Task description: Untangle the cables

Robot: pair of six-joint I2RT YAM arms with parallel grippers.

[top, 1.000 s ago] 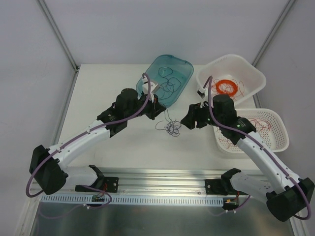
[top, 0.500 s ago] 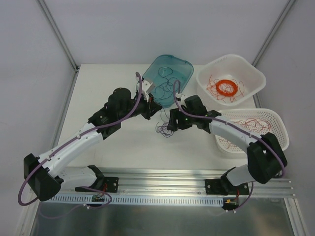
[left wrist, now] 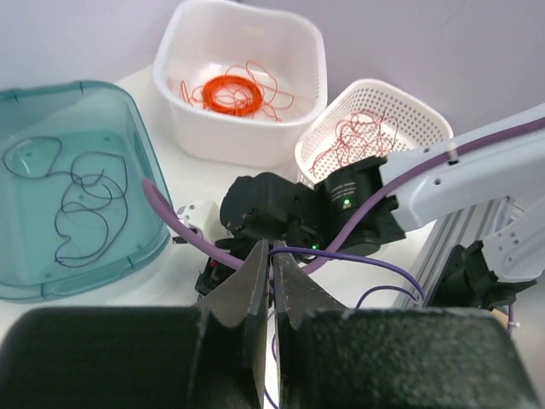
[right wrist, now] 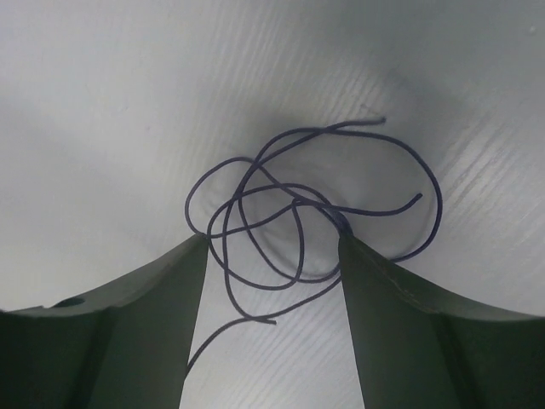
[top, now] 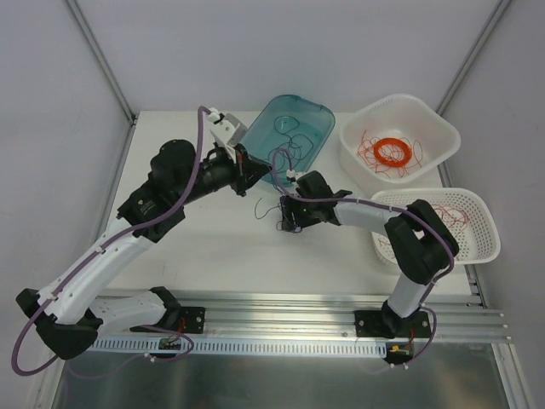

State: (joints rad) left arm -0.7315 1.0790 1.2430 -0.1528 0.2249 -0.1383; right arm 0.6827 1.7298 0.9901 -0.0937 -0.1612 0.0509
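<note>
Left gripper (left wrist: pixel 272 256): jaws together, a dark strand of the cables (right wrist: pixel 294 196) pinched at the tips, held up off the table (top: pixel 196 247).

Right gripper (right wrist: pixel 272 247): jaws apart, low over the table. The loose dark blue-purple tangle lies on the surface between the two fingers, with one loop against the right finger.

Teal tray (top: pixel 317 115), far centre: a few dark wire loops lie flat inside.

White tub (top: pixel 436 128), far right: orange ring coil (top: pixel 392 151) with red wire curls around it.

Perforated basket (top: pixel 482 223), near right: red wires (top: pixel 443 213) are spread over the floor.

The right forearm lies across the table from the basket toward the tangle. The left wrist hangs over the tray's near-left corner.

Against a second ago: the right arm was over the basket edge and now reaches left and low to the tangle. The left arm has drawn back and up, slightly to the left. The tangle sits slightly further left.
</note>
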